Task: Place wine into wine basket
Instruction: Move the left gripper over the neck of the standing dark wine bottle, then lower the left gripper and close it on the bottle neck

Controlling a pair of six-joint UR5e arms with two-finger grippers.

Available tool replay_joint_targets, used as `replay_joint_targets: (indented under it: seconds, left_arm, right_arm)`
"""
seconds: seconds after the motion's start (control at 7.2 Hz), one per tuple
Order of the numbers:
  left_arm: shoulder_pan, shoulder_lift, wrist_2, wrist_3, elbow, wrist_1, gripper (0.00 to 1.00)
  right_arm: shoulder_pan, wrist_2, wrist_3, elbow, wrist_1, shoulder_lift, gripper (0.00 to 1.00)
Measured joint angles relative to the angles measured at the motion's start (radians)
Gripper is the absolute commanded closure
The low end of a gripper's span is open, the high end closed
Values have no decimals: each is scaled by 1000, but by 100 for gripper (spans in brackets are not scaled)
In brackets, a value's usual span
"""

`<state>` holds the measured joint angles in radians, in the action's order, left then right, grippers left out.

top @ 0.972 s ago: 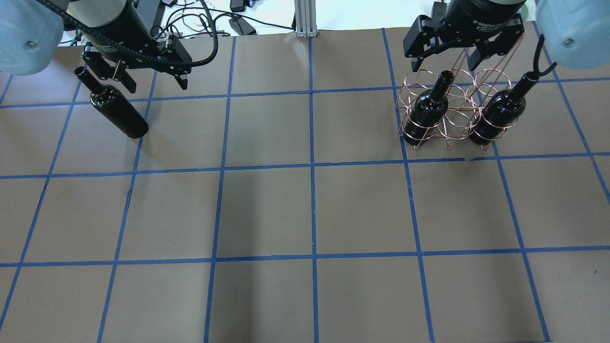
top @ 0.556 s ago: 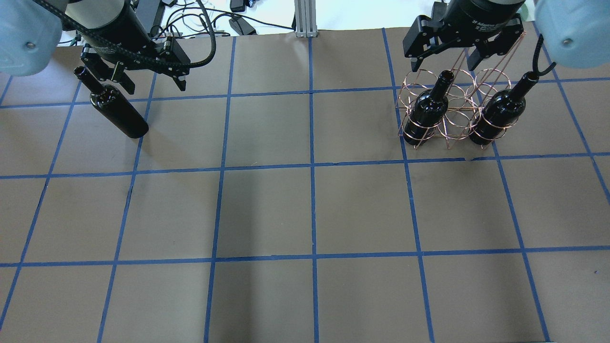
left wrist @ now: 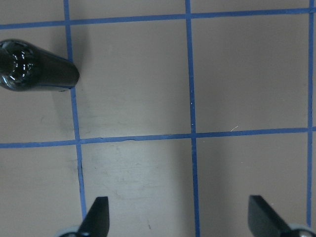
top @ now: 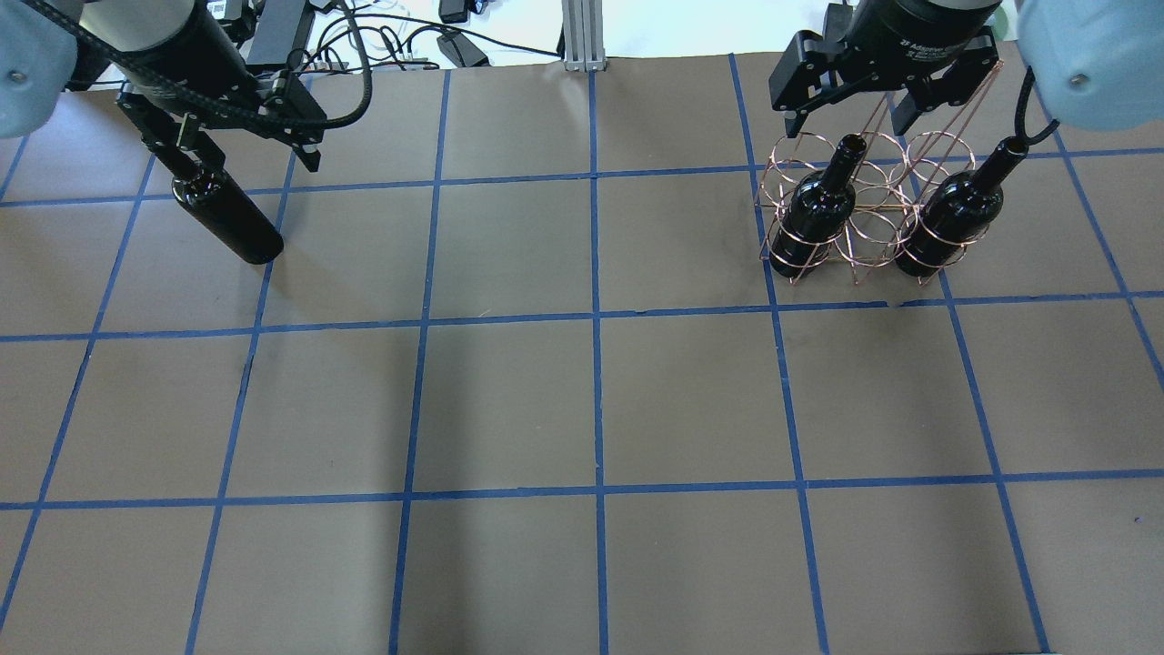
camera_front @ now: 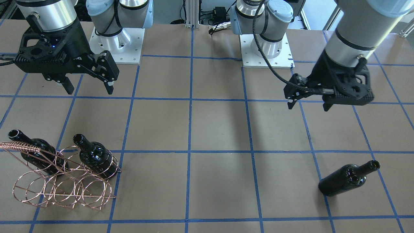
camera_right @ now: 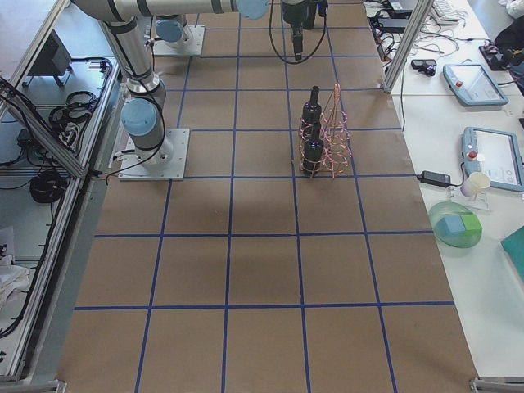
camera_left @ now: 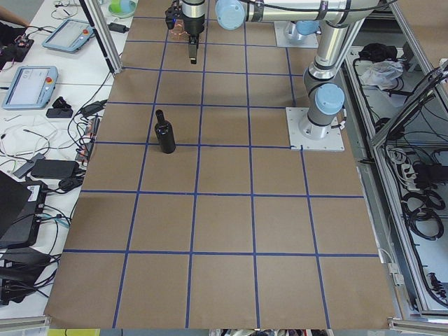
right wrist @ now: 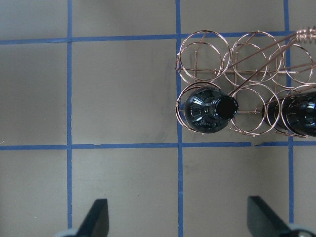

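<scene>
Brown gridded counter (top: 509, 409): third bottle (top: 227, 214) upright at left, well apart from wire basket (top: 864, 218) holding two other bottles (top: 814, 218). Left jaws apart, offset above it; right jaws apart, high beside basket. Risk: off-centre descent clips neck, topples bottle.

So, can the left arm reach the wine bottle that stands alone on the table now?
Probably yes. The left gripper hangs open near the lone bottle, a little to one side of it. The bottle stands upright with only bare table around it, and nothing lies between them.

Overhead, the left gripper (top: 245, 150) hides the neck of the glossy black glass bottle (top: 227, 216) near the desk's far-left corner.
</scene>
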<state>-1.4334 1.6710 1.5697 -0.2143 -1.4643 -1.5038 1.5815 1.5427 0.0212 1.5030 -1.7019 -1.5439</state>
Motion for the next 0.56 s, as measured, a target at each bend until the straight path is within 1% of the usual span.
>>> replay_joint_targets:
  seconds: [0.28, 0.42, 0.56]
  left_arm:
    - [165, 25, -12, -295, 7, 57, 0]
    - [221, 45, -21, -391, 5, 110, 0]
    - [249, 71, -28, -457, 3, 173, 0]
  right_arm:
    - [0, 2, -2, 9, -5, 1, 0]
    - [0, 3, -1, 12, -3, 1, 0]
    - [0, 4, 0, 14, -3, 0, 0]
